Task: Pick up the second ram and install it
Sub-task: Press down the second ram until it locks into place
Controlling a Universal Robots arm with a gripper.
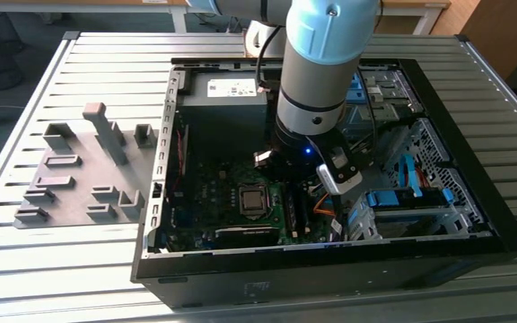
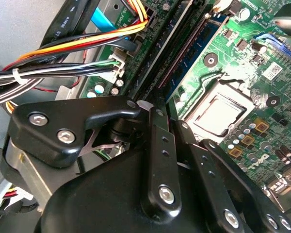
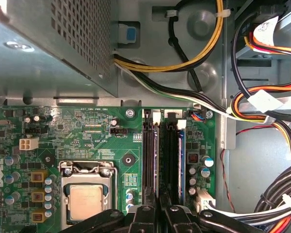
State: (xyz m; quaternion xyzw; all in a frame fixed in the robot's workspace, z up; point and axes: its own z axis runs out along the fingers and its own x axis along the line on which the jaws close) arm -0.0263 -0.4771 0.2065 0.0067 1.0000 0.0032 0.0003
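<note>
My gripper (image 3: 158, 212) (image 2: 164, 114) hangs low inside the open computer case (image 1: 501, 229), right over the black memory slots (image 3: 151, 155) of the green motherboard (image 3: 82, 131). Its black fingers stand close together, most likely with something thin between them. The second ram (image 3: 181, 155) (image 2: 196, 56), a thin blue-green board, stands on edge in the outermost slot beside the fingertips. I cannot tell whether a finger touches it. In the exterior view the slots show just below the gripper.
The processor socket (image 3: 85, 201) lies beside the slots. The grey power supply (image 3: 48, 48) and bundles of coloured cables (image 3: 271, 107) crowd around them. A grey fixture with upright blocks (image 1: 88, 175) sits on the slatted table at the exterior view's left.
</note>
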